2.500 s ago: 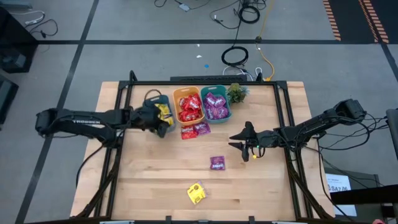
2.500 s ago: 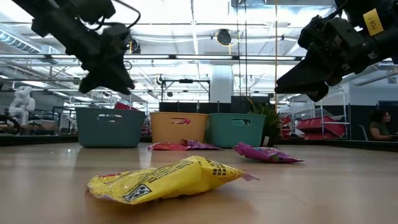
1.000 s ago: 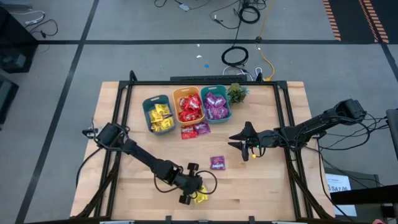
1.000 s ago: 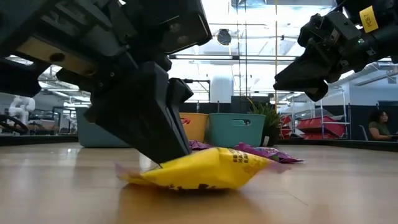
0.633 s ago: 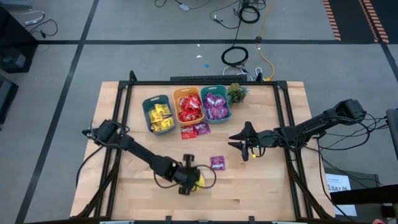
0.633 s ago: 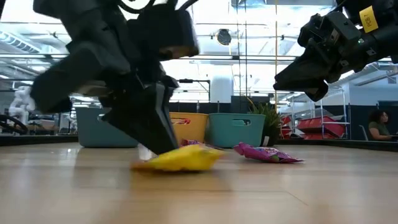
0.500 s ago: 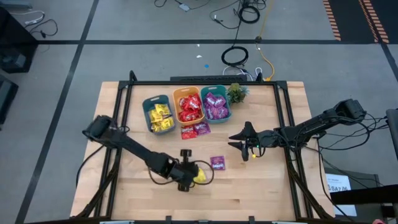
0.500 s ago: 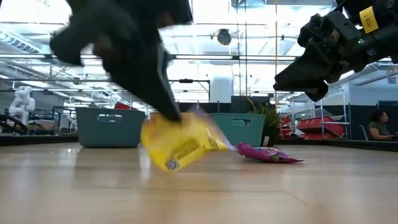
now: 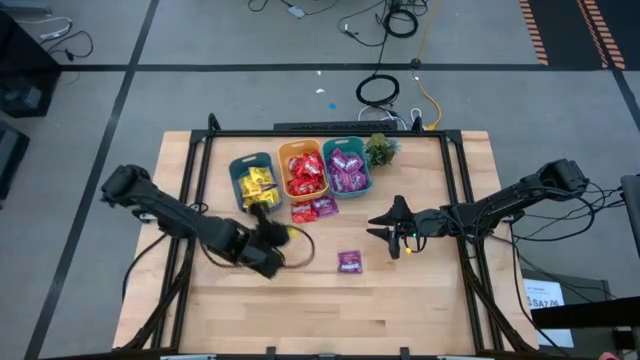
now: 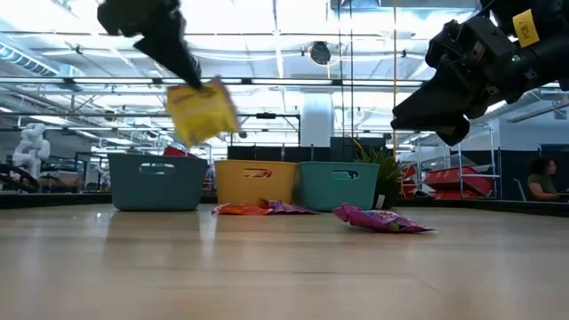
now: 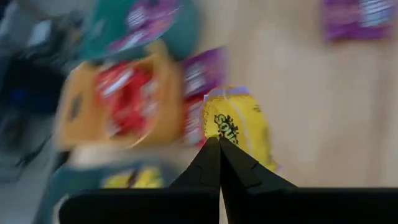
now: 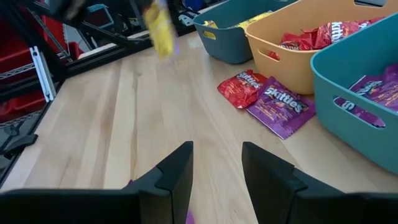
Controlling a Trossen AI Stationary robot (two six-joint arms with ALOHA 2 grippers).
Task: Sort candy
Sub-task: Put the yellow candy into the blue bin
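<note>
Mid-sort at the wooden counter (image 9: 420, 300): left hand (image 9: 270, 236) closed tight on a yellow candy packet (image 10: 201, 110), carried clear of the surface, short of the three bins. Fingers (image 11: 219, 163) pinched on one edge of the packet, the rest hanging loose below, well above the counter in the low view. Right hand (image 9: 383, 226) parked over the counter's right half, fingers (image 12: 173, 173) partly apart, nothing between them.

Along the far edge, three bins side by side: a dark teal bin (image 9: 235, 166) with yellow packets, an orange bin (image 9: 284, 155) with red ones, a lighter teal bin (image 9: 367, 172) with purple ones, and a small green plant (image 9: 380, 150) just beside the last. Not yet sorted: a red packet (image 9: 303, 213) and a purple packet (image 9: 324, 207) lying together on the counter directly in front of the bins, and a lone purple packet (image 9: 349, 262) nearer mid-counter.

By the look of it, light, soft, crinkly goods: glossy wrappers likely slippery, limp when lifted, free to swing. Best taken by a flat sealed edge or pinched across the middle, firmly; little risk of breakage, more of slipping out or snagging on a bin rim at release. Probable destination, judging by colour: the dark teal bin.
</note>
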